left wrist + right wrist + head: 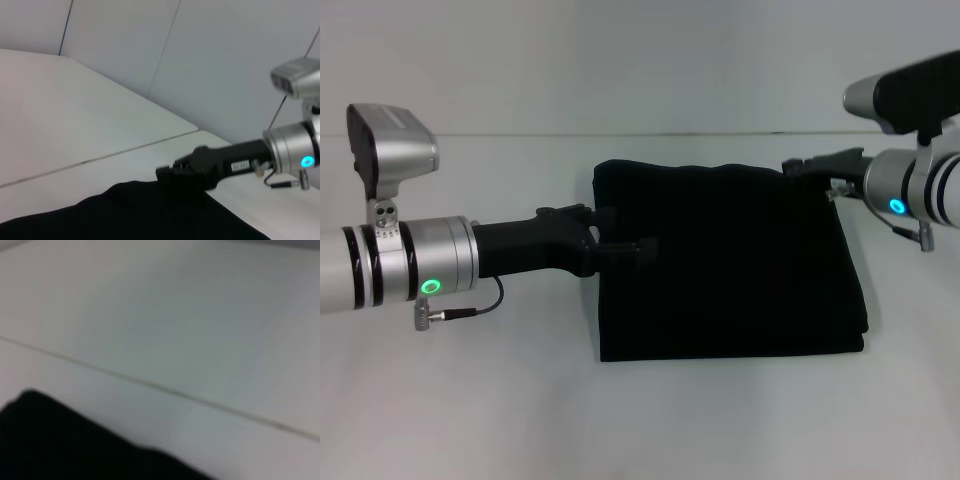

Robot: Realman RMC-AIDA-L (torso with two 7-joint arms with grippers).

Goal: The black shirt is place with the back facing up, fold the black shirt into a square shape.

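Black shirt (730, 260) lies folded into a rough square on the white surface (470, 400), flat, plain side up, no lettering showing. Edges fairly straight; the right edge slants outward toward the near corner.

Left claw (638, 250) reaches in from the left, over the shirt's left edge, fingers lying over the fabric. Black on black, but it is spread, not gripping cloth.

Right claw (798, 166) sits at the shirt's far right corner, at or just above the fabric. Left wrist view shows it (167, 175) from the side, its tip meeting the cloth edge (130, 210). Its spread cannot be told.

Right wrist view: only a dark corner of shirt (60, 440) against pale surface (200, 315).
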